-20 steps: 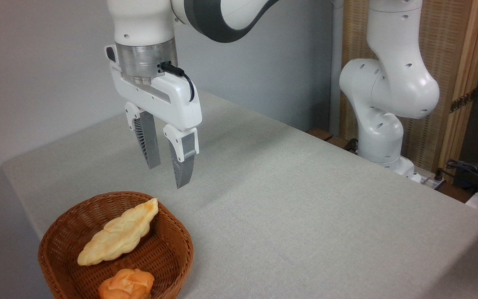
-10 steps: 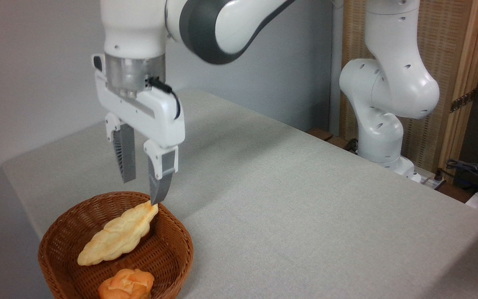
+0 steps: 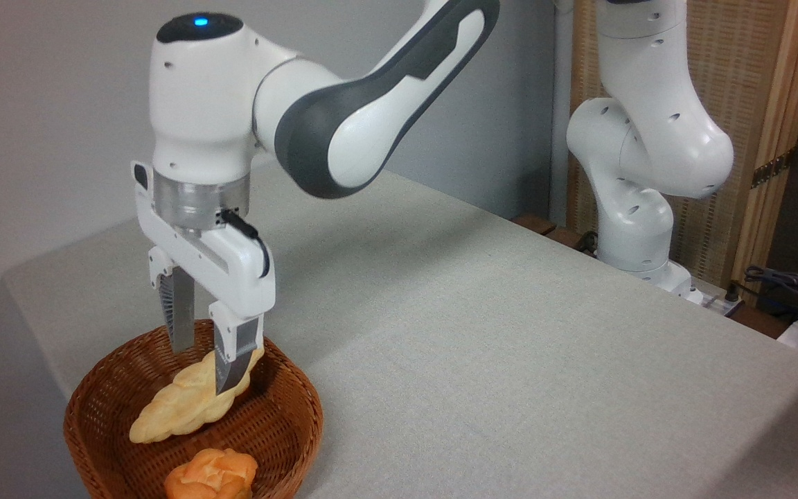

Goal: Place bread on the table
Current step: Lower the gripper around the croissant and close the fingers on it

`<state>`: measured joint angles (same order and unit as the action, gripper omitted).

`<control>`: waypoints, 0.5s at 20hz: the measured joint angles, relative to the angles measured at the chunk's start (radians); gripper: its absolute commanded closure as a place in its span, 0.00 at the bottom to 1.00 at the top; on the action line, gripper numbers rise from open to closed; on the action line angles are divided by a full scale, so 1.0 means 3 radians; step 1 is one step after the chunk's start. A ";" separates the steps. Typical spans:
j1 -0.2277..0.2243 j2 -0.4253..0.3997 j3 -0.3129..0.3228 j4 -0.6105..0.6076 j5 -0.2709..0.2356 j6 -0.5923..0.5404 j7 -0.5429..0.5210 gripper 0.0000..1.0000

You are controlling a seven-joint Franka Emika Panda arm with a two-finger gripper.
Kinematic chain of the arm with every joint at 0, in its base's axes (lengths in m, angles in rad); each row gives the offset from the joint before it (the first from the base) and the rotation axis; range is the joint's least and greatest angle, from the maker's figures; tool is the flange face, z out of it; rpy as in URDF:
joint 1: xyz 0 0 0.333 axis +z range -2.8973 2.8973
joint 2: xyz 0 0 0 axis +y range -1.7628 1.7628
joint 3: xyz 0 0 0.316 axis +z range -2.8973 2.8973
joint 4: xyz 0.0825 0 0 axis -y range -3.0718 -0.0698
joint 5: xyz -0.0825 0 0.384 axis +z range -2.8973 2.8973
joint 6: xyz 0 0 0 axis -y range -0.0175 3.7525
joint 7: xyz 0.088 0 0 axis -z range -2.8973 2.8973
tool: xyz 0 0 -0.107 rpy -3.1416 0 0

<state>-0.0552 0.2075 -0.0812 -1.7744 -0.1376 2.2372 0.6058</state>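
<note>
Grey-clothed table (image 3: 510,333), grey wall behind.
Basket (image 3: 281,423) held bread (image 3: 177,409) and bun (image 3: 210,475); gripper (image 3: 201,360) jaws were spread astride bread.

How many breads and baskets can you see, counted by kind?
Long twisted loaf: 1
Round orange bun: 1
Wicker basket: 1
Total: 3
</note>
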 measured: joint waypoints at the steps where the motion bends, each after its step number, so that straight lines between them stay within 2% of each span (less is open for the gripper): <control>1: -0.0001 0.0040 -0.0025 0.0000 0.0000 0.0040 0.0000 0.00; 7: -0.0050 0.0226 -0.0108 0.0000 0.0025 0.0154 0.0000 0.00; 8: -0.0054 0.0235 -0.0108 0.0000 0.0049 0.0162 0.0000 0.00; 10: -0.0053 0.0236 -0.0102 0.0000 0.0207 0.0165 0.0001 0.00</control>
<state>-0.0712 0.2783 -0.1117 -1.7743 -0.0756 2.2868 0.6060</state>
